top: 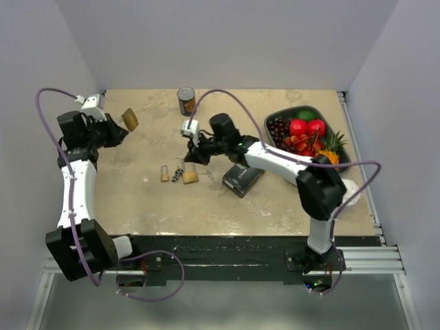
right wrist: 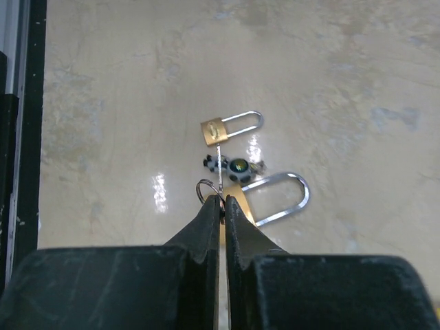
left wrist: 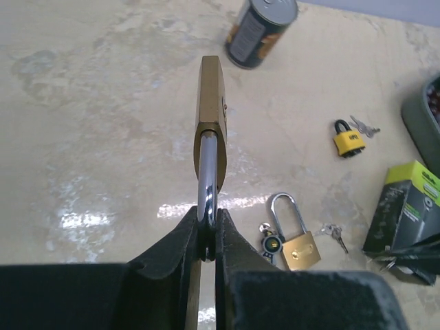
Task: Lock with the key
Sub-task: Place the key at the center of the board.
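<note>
Above the mottled beige counter, the left gripper pinches the large brass padlock by its steel shackle, held aloft at left; the right gripper, pressed together, nips a thin silver key. Likely risk: padlock swivelling, or key twisting, at insertion.

Robot lab test cell: bare white walls around a beige tabletop, aluminium mounting rail in front.

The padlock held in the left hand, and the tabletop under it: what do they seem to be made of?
Gold-coloured padlock body: likely brass, a dull yellow metal sheen. Its curved silver shackle: probably polished steel, mirror-bright. Beige marbled tabletop: glossy, light glares on it; stone or laminate, unclear.
</note>
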Available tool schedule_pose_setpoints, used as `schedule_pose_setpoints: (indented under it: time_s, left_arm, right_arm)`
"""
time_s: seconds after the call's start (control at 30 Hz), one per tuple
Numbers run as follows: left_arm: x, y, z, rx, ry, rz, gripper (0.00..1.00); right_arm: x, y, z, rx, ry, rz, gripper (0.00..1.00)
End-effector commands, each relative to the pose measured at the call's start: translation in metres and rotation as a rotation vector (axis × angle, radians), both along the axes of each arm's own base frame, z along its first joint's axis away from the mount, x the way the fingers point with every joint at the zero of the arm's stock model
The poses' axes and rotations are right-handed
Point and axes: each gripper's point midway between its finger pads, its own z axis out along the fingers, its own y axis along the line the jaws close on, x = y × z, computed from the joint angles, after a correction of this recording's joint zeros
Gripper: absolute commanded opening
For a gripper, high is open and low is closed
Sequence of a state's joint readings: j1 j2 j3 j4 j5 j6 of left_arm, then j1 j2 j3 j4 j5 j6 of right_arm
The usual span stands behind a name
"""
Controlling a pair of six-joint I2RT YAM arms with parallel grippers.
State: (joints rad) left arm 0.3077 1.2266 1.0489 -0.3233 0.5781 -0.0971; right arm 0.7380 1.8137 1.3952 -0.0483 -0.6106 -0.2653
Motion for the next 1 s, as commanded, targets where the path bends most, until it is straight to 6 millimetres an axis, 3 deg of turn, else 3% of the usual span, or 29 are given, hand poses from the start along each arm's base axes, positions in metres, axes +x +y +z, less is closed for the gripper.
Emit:
schedule_pose_setpoints:
  time_s: [0.0, 0.03, 0.1, 0.13, 0.2, 0.23, 0.3, 0.37, 0.4, 0.7, 0.97]
  left_arm:
    - [0.009, 0.023, 0.047, -0.057, -0.146, 0.112, 0.0]
    - [0.008, 0.028, 0.048, -0.054, -0.151, 0.127, 0.0]
    - [0.003, 0.032, 0.048, -0.052, -0.153, 0.141, 0.0]
    - [0.0, 0.036, 0.049, -0.051, -0.157, 0.149, 0.0]
    - [-0.004, 0.04, 0.045, -0.042, -0.148, 0.16, 0.0]
    - [-0.006, 0.041, 0.045, -0.039, -0.149, 0.158, 0.0]
    - [-0.009, 0.045, 0.042, -0.038, -0.141, 0.161, 0.0]
    - [-0.01, 0.046, 0.04, -0.042, -0.135, 0.158, 0.0]
    - [-0.011, 0.047, 0.04, -0.038, -0.137, 0.152, 0.0]
    - [-0.018, 0.036, 0.034, -0.042, -0.115, 0.086, 0.0]
    - [-0.015, 0.033, 0.032, -0.058, -0.108, 0.064, 0.0]
  right_arm:
    - [0.006, 0.068, 0.036, 0.129, -0.083, -0.022, 0.0]
    - [-0.002, 0.086, 0.017, 0.113, -0.047, -0.006, 0.0]
    - [-0.002, 0.109, 0.021, 0.14, -0.052, 0.002, 0.0]
    - [-0.007, 0.121, 0.003, 0.124, -0.027, 0.008, 0.0]
    - [-0.008, 0.139, 0.002, 0.143, -0.03, 0.009, 0.0]
    - [-0.008, 0.146, -0.017, 0.125, -0.001, 0.003, 0.0]
    - [-0.005, 0.159, -0.016, 0.138, -0.003, -0.009, 0.0]
    - [-0.004, 0.168, -0.038, 0.124, 0.032, -0.023, 0.0]
    - [-0.003, 0.175, -0.035, 0.14, 0.028, -0.025, 0.0]
    - [0.01, 0.192, -0.08, 0.109, 0.016, -0.077, 0.0]
    - [0.012, 0.195, -0.096, 0.098, 0.021, -0.084, 0.0]
